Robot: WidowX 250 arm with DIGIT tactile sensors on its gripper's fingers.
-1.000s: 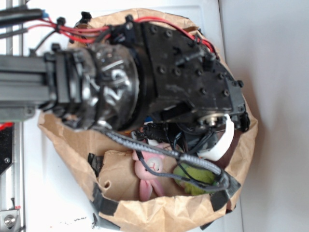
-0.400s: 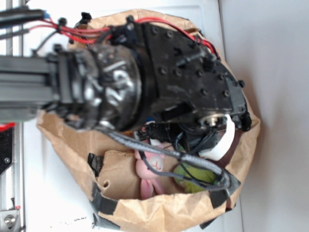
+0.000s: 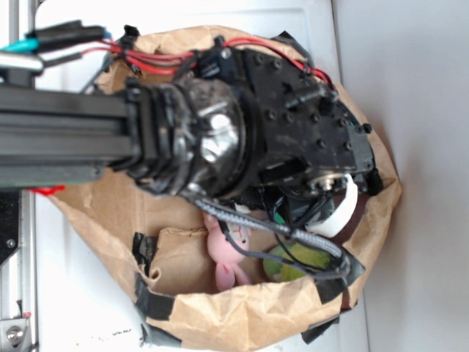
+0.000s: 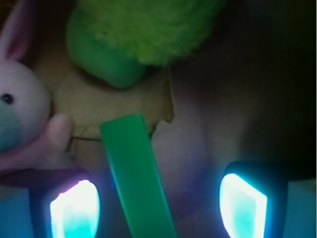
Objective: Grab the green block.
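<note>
- While the arm [image 3: 220,139] reaches down into the brown paper bag [image 3: 242,315], the approach step of the grasp is in hand; the green block has not yet been gripped.
- In the wrist view the jaws are released: the two glowing fingertips [image 4: 74,208] stand wide apart at the lower left and lower right, and neither touches anything.
- The gripper [image 4: 158,206] hangs above the bag floor with the green block [image 4: 136,173] lying between its tips, nearer the left one.
- The block is a slim flat bar running from the bottom edge of the wrist view up toward the centre, tilted slightly left at its far end. It rests on the cardboard floor of the bag.
- Just beyond the block's far end lies a fuzzy yellow-green plush toy [image 4: 143,29]. A pink plush rabbit [image 4: 22,114] lies at the left, near the left fingertip.
- In the exterior view the arm covers most of the bag opening, and the block itself is mostly hidden; only a small green part of it shows among the cables, between the rabbit [image 3: 227,249] and the green plush [image 3: 297,260].
- As a judgement, the next move calls for a small shift to the left to centre the block, a short descent, then closure across its narrow width.
- The rabbit's closeness to the left tip is the likely hazard: it could be pinched along with the block.
</note>
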